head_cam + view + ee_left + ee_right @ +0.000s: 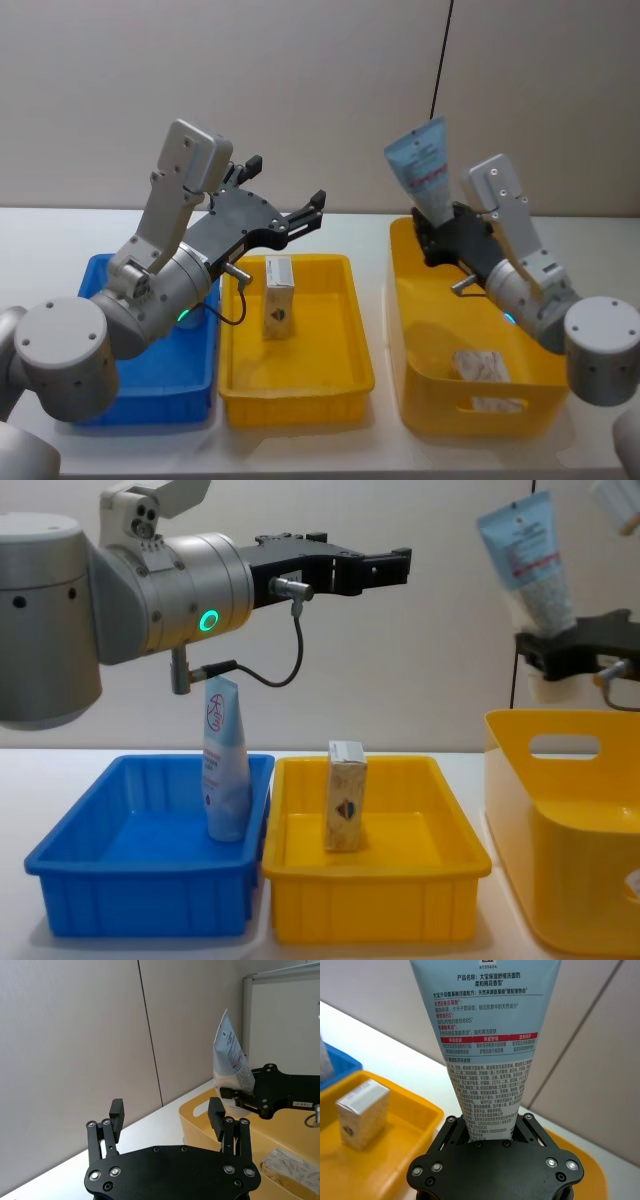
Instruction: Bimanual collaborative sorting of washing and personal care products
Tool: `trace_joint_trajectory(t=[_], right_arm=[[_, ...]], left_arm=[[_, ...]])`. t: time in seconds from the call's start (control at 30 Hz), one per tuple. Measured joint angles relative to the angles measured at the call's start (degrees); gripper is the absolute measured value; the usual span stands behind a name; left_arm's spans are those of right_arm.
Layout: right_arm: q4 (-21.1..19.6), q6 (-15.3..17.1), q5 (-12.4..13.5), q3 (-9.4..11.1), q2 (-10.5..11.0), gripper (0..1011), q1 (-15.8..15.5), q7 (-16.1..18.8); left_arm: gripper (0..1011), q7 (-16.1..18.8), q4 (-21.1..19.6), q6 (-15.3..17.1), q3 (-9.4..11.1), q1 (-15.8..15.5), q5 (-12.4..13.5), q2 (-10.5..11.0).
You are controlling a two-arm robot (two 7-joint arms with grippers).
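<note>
While upright, crimped end high, tube (422, 165) sits clamped — right gripper (447, 237).

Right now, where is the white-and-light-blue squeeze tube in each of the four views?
Head view: squeeze tube upper right, above the tall yellow tub.
Chest view: tube top right, above the tub.
Left wrist view: tube far off, beyond the open left gripper.
Right wrist view: tube close, rising from the jaws.
Shared landmark: the right gripper, shut on its lower end.

Left claw (290, 193) raised, agape; right claw (432, 238) clamped.
</note>
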Motion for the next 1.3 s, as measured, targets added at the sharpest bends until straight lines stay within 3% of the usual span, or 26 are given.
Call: trace_joint_trajectory(t=[0.23, 0.57, 0.9, 1.3], right_arm=[[-1.1, 6.34, 0.37, 1.45, 1.79, 227, -0.23, 0.76], [-0.79, 14.25, 0.13, 1.36, 3.82, 227, 1.3, 3.59], [1.8, 22.71, -1.46, -0.73, 5.88, 227, 4.76, 8.0], [7.86, 31.52, -4.7, -5.82, 7.91, 227, 11.29, 15.04]], left_arm=[[1001, 0.0, 0.0, 0.0, 0.0, 0.0, 0.0, 0.0], [1001, 0.0, -0.01, 0.0, 0.0, 0.0, 0.0, 0.0], [1001, 0.0, -0.01, 0.0, 0.0, 0.0, -0.01, 0.0], [1001, 0.0, -0.01, 0.0, 0.0, 0.0, -0.01, 0.0]])
